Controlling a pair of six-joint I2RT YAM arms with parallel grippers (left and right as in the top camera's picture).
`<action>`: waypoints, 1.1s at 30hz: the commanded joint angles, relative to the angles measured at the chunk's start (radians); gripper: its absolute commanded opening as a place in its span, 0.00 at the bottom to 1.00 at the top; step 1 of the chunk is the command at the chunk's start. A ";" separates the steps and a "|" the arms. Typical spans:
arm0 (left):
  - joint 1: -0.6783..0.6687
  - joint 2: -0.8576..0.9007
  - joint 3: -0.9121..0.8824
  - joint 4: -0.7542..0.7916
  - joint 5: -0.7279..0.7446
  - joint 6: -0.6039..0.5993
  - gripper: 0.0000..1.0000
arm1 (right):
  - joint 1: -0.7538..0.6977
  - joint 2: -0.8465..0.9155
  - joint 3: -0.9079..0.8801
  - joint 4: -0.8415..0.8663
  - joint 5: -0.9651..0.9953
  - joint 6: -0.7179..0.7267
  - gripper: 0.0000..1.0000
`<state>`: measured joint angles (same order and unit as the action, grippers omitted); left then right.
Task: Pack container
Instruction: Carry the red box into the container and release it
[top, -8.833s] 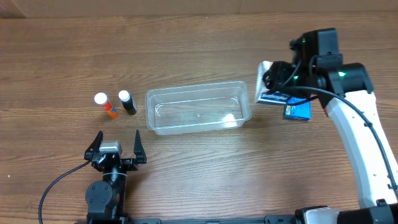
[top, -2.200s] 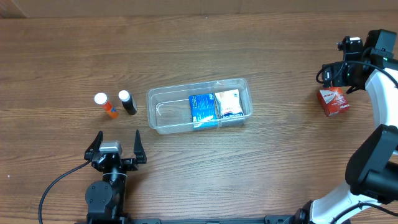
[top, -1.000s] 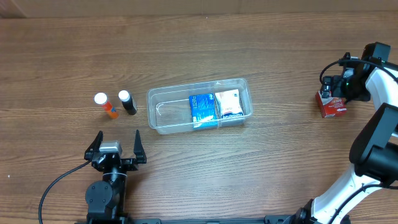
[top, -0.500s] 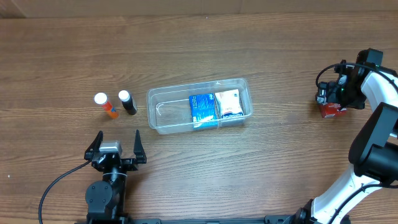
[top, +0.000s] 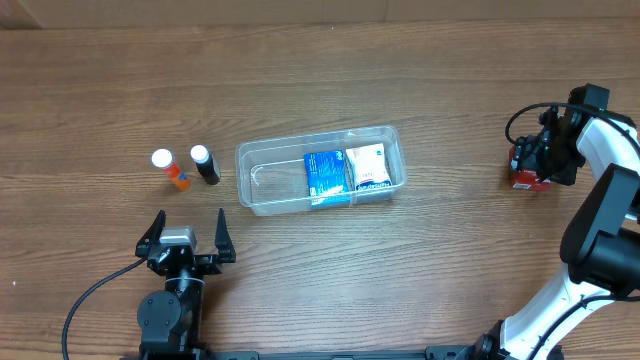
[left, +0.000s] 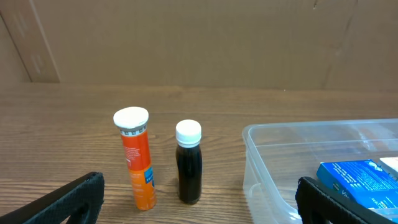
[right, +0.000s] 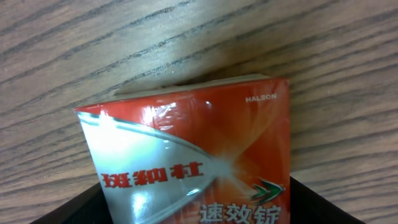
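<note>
The clear plastic container (top: 260, 185) lies mid-table and holds a blue box (top: 323, 176) and a white packet (top: 368, 167) in its right half. It also shows in the left wrist view (left: 267, 155). A red box (top: 527, 180) lies on the table at the far right. My right gripper (top: 540, 158) is down over it, open, with one finger on each side of the box (right: 199, 155). My left gripper (top: 187, 240) is open and empty near the front edge, below an orange tube (top: 170, 170) and a black bottle (top: 205, 165).
The orange tube (left: 137, 158) and the black bottle (left: 188, 162) stand upright side by side, just left of the container. A cardboard wall runs along the table's far edge.
My right gripper has come down around the red box, which has shifted slightly left. The blue box and white packet, outside 8.8 s ago, now lie in the container. The left arm has not moved.
</note>
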<state>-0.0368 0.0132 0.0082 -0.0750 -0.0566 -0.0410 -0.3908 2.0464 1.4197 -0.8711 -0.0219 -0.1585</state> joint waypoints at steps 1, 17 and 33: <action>0.004 -0.007 -0.003 0.004 0.001 0.016 1.00 | 0.006 -0.036 -0.003 -0.018 0.003 0.055 0.79; 0.004 -0.007 -0.003 0.004 0.001 0.016 1.00 | 0.369 -0.411 0.144 -0.257 -0.040 0.366 0.58; 0.004 -0.007 -0.003 0.004 0.001 0.016 1.00 | 1.060 -0.289 0.145 -0.010 0.036 0.713 0.58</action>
<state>-0.0368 0.0132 0.0082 -0.0746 -0.0566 -0.0410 0.6285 1.6825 1.5520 -0.9112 0.0010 0.4808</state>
